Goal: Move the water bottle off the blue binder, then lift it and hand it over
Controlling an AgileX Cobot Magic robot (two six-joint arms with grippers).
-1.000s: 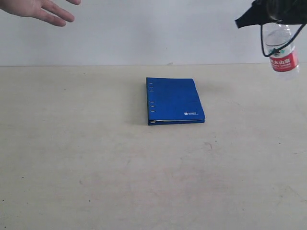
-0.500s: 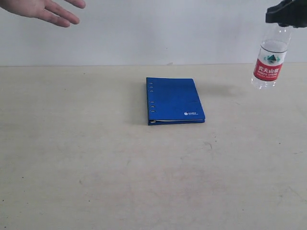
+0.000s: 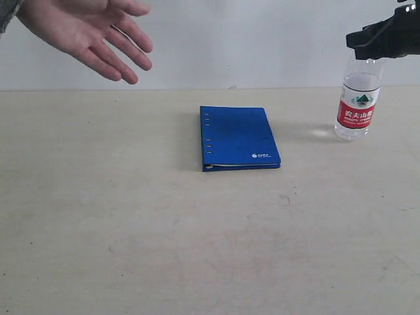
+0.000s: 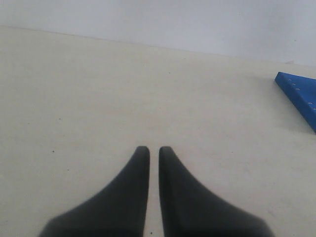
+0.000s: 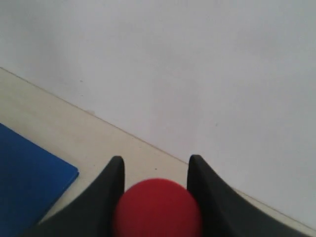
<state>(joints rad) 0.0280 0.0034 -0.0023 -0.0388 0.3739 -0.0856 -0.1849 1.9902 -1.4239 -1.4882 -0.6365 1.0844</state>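
Note:
The water bottle (image 3: 356,105), clear with a red-and-white label, stands upright at the far right, its base at or just above the table; I cannot tell which. My right gripper (image 3: 365,46) is shut on its top, and the right wrist view shows the red cap (image 5: 157,207) pinched between the two black fingers (image 5: 195,173). The blue binder (image 3: 239,138) lies flat and closed in the middle of the table, bare on top, well left of the bottle. My left gripper (image 4: 153,149) is shut on nothing, low over bare table, with a binder corner (image 4: 301,94) off to one side.
A person's open hand (image 3: 85,33) reaches in at the upper left, palm showing, above the table's far edge. A pale wall (image 3: 262,39) runs behind the beige table (image 3: 197,249).
The right gripper has carried the bottle down and slightly left, from hanging high at the right edge to table level. The person's hand has come further in, lower and to the right.

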